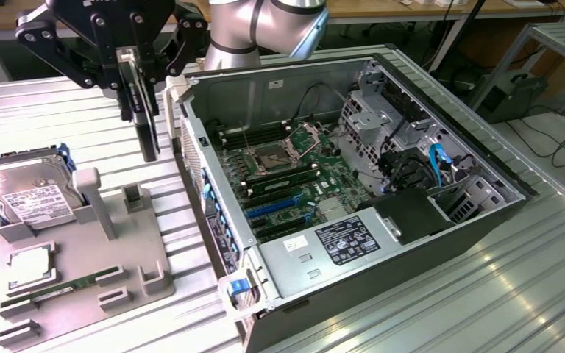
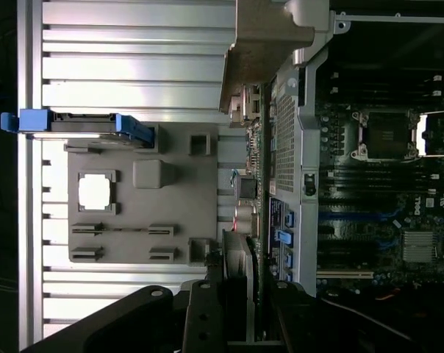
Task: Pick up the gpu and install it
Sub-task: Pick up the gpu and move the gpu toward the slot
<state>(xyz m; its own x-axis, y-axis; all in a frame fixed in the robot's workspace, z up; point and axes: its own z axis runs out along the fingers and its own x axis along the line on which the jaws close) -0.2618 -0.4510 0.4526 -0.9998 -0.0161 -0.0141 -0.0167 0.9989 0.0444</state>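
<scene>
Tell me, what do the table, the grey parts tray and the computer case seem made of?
Table: likely aluminium, bright ribbed silver slats.
Grey parts tray: probably matte plastic, blocky raised slots.
Computer case: thin sheet metal, dull grey folded panels, punched holes.

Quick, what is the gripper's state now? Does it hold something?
Gripper: closed, holding the graphics card upright beside the computer case.

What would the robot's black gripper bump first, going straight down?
Probably the ribbed silver table, between the grey plastic holder tray and the open computer case. The thin dark gpu card it grips would touch first; depth is unclear.
</scene>
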